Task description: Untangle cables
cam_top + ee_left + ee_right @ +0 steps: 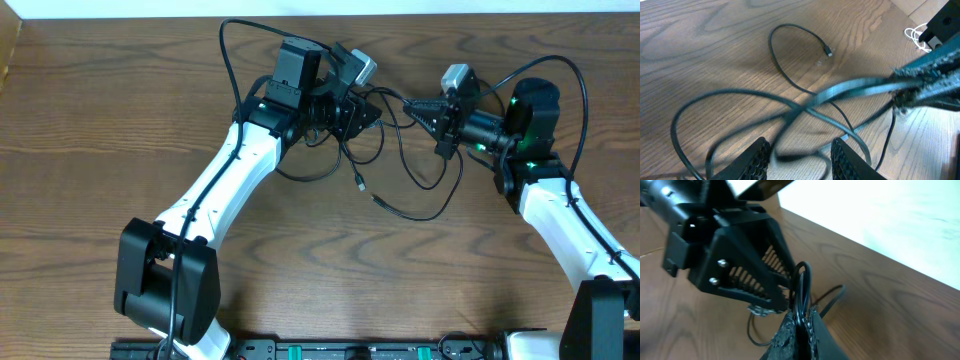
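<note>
Several thin black cables (437,196) loop on the table between my two grippers, their small plug ends (360,185) lying loose. My right gripper (412,104) is shut on a black cable strand (801,287), which stands up between its fingers. My left gripper (362,112) faces it closely with its jaws apart. In the left wrist view blurred black strands (805,107) cross above and between the left fingers (756,159), not pinched. One black cable (774,55) lies in a curve on the wood. A short white cable (913,37) shows at the far right.
The wooden table (120,120) runs to a pale far edge (330,8). Thicker black wires (228,60) arc from both arms over the back of the table. The right arm's base (600,300) sits at the front right, the left arm's base (165,280) at the front left.
</note>
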Robot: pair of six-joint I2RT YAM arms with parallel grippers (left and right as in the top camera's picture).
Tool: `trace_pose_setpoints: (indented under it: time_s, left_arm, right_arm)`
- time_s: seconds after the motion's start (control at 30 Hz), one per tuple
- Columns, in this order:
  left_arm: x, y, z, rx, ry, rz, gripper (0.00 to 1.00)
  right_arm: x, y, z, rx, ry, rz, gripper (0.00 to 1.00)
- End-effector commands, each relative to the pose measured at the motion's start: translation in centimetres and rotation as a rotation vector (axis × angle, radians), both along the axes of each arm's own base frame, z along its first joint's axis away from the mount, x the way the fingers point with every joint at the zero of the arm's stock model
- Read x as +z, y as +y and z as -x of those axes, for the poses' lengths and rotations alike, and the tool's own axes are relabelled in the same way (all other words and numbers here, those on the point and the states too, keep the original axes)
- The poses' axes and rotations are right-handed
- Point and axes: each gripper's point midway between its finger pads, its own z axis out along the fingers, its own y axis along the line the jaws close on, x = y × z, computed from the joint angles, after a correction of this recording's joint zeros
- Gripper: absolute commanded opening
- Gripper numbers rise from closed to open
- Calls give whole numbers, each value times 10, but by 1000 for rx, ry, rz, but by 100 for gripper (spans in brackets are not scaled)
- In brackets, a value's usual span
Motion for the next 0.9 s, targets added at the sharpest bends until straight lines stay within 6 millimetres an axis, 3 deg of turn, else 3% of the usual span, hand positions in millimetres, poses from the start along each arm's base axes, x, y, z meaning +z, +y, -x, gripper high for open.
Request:
trace_pose_setpoints:
  time_s: [0.0, 0.17, 0.27, 0.33, 0.37, 0.6, 0.87]
  left_arm:
    - [0, -6, 0, -13, 10, 18, 40]
    - [0, -7, 1, -17, 9, 19, 37]
    - [0, -7, 1, -17, 9, 19, 27]
    - [0, -7, 1, -16, 9, 19, 10]
    - [0, -7, 1, -16, 9, 19, 8]
    - [-2, -5, 1, -11, 17, 10, 8]
    - [-22, 20, -16, 136, 7, -137, 8]
  right_arm:
    - [12, 5, 13, 74, 1, -41, 1]
    - [13, 7, 16, 95, 4, -49, 1]
    - [13, 7, 15, 91, 3, -47, 1]
    - [12, 5, 12, 68, 4, -40, 1]
    - [11, 4, 10, 58, 4, -37, 1]
    - [7, -3, -2, -23, 9, -15, 1]
    - [-19, -27, -22, -217, 99, 64, 1]
